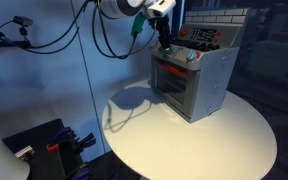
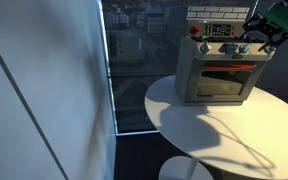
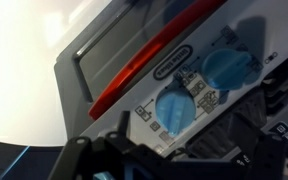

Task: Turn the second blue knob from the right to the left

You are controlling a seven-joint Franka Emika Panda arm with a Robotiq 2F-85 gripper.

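The arm (image 1: 119, 7) is showing a rounded white shell, black cables (image 1: 102, 38) are looping off it, and a green part (image 1: 137, 26) is sitting just above the black, angular gripper (image 1: 164, 38).

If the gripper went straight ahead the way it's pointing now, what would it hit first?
Probably the blue knob nearer the middle of the wrist view, on the control panel of the toy oven; the gripper points down at it. Depth is unclear, so it might touch the panel beside the knob instead.
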